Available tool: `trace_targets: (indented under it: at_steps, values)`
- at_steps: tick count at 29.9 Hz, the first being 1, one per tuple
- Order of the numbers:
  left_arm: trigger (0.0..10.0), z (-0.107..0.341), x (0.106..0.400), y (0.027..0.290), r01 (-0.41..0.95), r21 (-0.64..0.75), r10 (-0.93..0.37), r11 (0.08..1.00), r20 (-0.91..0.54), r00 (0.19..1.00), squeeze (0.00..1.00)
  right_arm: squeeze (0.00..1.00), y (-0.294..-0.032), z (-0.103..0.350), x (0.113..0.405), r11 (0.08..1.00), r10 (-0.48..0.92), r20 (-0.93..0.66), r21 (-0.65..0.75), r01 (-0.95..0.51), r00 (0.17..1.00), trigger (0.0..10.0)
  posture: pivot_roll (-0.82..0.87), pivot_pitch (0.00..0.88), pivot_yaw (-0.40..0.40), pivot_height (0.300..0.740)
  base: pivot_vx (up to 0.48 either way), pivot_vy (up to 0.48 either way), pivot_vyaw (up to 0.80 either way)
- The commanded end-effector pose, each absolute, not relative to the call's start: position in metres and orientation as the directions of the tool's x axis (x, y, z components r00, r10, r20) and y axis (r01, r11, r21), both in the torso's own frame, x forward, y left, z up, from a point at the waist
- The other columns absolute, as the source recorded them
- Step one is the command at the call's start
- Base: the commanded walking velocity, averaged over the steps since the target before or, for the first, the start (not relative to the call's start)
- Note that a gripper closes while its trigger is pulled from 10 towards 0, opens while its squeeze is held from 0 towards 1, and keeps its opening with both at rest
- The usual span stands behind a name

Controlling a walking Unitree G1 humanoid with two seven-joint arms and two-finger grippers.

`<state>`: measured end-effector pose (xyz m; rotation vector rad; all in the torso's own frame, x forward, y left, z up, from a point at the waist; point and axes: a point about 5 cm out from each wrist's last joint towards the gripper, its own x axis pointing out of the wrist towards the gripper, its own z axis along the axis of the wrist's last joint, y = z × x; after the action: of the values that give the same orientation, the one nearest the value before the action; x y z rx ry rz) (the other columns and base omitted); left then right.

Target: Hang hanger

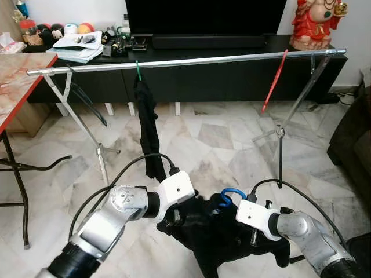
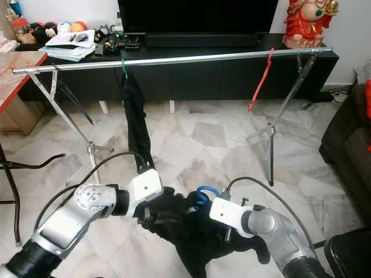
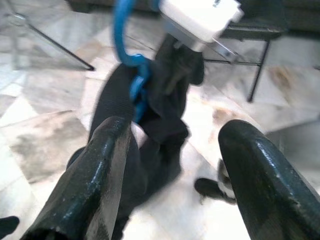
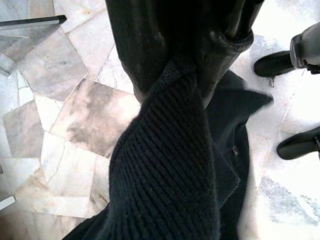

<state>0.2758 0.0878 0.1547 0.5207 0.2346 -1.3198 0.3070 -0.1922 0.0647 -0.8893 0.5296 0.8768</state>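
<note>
Only the right arm holds the black garment (image 1: 226, 240) low in front of the rail (image 1: 185, 61), blue hanger (image 1: 231, 196) poking up between the arms. Right gripper (image 4: 200, 75) is pinching the knit; left gripper (image 3: 170, 165) is spread wide, gripping nothing. I'd keep the hook upright and lift into the gap between the hung garment (image 1: 148, 127) and red hanger (image 1: 273, 81).

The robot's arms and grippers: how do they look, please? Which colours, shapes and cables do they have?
Both arms are silver metal tubes with round joints, ending in black sleeves near the body. Each wrist carries a white, box-shaped block, and a thin black cable loops from it back along the arm. The left gripper has two long, glossy black fingers with rounded tips. The right gripper also has black fingers.
</note>
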Motion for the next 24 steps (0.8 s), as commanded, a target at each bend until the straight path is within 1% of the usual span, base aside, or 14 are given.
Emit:
trace_targets:
  at_steps: [1, 3, 5, 6, 7, 9, 12, 14, 16, 18, 19, 20, 21, 24]
  values:
    - [10.0, 0.152, 0.269, 0.091, 0.971, 0.215, -0.842, 0.102, -0.502, 0.2, 0.0, 0.0, -0.192, 0.068, 0.309, 0.347, 0.44, -0.697, -0.449, -0.823, 0.566, 0.0, -0.07, 0.123, 0.024, 0.74, 0.0, 0.0, 0.0]
    - [10.0, 0.15, 0.267, 0.095, 0.974, 0.21, -0.83, 0.079, -0.528, 0.181, 0.0, 0.0, -0.191, 0.068, 0.309, 0.348, 0.443, -0.694, -0.451, -0.822, 0.568, 0.0, -0.07, 0.122, 0.025, 0.74, 0.0, 0.0, 0.0]
    - [10.0, 0.153, 0.27, 0.095, 0.969, 0.224, -0.841, 0.106, -0.499, 0.208, 0.0, 0.0, -0.191, 0.068, 0.309, 0.352, 0.447, -0.69, -0.45, -0.821, 0.57, 0.0, -0.07, 0.121, 0.025, 0.74, 0.0, 0.0, 0.0]
    - [10.0, 0.158, 0.278, 0.093, 0.955, 0.234, -0.855, 0.18, -0.443, 0.27, 0.0, 0.0, -0.191, 0.069, 0.31, 0.356, 0.451, -0.683, -0.453, -0.817, 0.575, 0.0, -0.07, 0.12, 0.026, 0.74, 0.0, 0.0, 0.0]
    - [10.0, 0.158, 0.278, 0.093, 0.955, 0.234, -0.855, 0.18, -0.443, 0.27, 0.0, 0.0, -0.191, 0.069, 0.31, 0.356, 0.451, -0.683, -0.453, -0.817, 0.575, 0.0, -0.07, 0.12, 0.026, 0.74, 0.0, 0.0, 0.0]
    - [10.0, 0.161, 0.282, 0.095, 0.948, 0.232, -0.86, 0.216, -0.414, 0.298, 0.0, 0.0, -0.19, 0.07, 0.311, 0.359, 0.466, -0.667, -0.458, -0.813, 0.581, 0.0, -0.07, 0.118, 0.026, 0.74, 0.0, 0.0, 0.0]
    - [10.0, 0.161, 0.285, 0.1, 0.938, 0.257, -0.849, 0.232, -0.416, 0.324, 0.0, 0.0, -0.188, 0.073, 0.311, 0.352, 0.499, -0.645, -0.459, -0.816, 0.579, 0.0, -0.07, 0.117, 0.028, 0.74, 0.0, 0.0, 0.0]
    - [10.0, 0.16, 0.292, 0.108, 0.919, 0.273, -0.828, 0.285, -0.414, 0.379, 0.0, 0.0, -0.186, 0.079, 0.306, 0.298, 0.566, -0.618, -0.464, -0.834, 0.546, 0.0, -0.07, 0.115, 0.03, 0.74, 0.0, 0.0, 0.0]
    - [10.0, 0.158, 0.293, 0.111, 0.918, 0.266, -0.823, 0.293, -0.418, 0.384, 0.0, 0.0, -0.186, 0.08, 0.305, 0.288, 0.578, -0.618, -0.457, -0.842, 0.533, 0.0, -0.07, 0.114, 0.03, 0.74, 0.0, 0.0, 0.0]
    - [10.0, 0.15, 0.29, 0.118, 0.936, 0.227, -0.824, 0.27, -0.448, 0.346, 0.0, 0.0, -0.188, 0.082, 0.301, 0.24, 0.599, -0.624, -0.459, -0.856, 0.502, 0.0, -0.08, 0.109, 0.031, 0.74, 0.0, 0.0, 0.0]
    - [10.0, 0.15, 0.29, 0.118, 0.936, 0.227, -0.824, 0.27, -0.448, 0.346, 0.0, 0.0, -0.188, 0.082, 0.301, 0.24, 0.599, -0.624, -0.459, -0.856, 0.502, 0.0, -0.08, 0.109, 0.031, 0.74, 0.0, 0.0, 0.0]
    - [10.0, 0.147, 0.29, 0.12, 0.936, 0.215, -0.823, 0.278, -0.449, 0.348, 0.0, 0.0, -0.188, 0.086, 0.3, 0.226, 0.624, -0.614, -0.451, -0.864, 0.483, 0.0, -0.08, 0.107, 0.03, 0.74, 0.0, 0.0, 0.0]
    - [10.0, 0.146, 0.291, 0.121, 0.935, 0.214, -0.821, 0.283, -0.449, 0.351, 0.0, 0.0, -0.187, 0.087, 0.299, 0.22, 0.631, -0.611, -0.449, -0.866, 0.477, 0.0, -0.08, 0.107, 0.03, 0.74, 0.0, 0.0, 0.0]
    - [10.0, 0.141, 0.289, 0.117, 0.944, 0.187, -0.834, 0.271, -0.444, 0.328, 0.0, 0.0, -0.187, 0.09, 0.297, 0.199, 0.655, -0.603, -0.445, -0.873, 0.456, 0.0, -0.09, 0.102, 0.028, 0.74, 0.0, 0.0, 0.0]
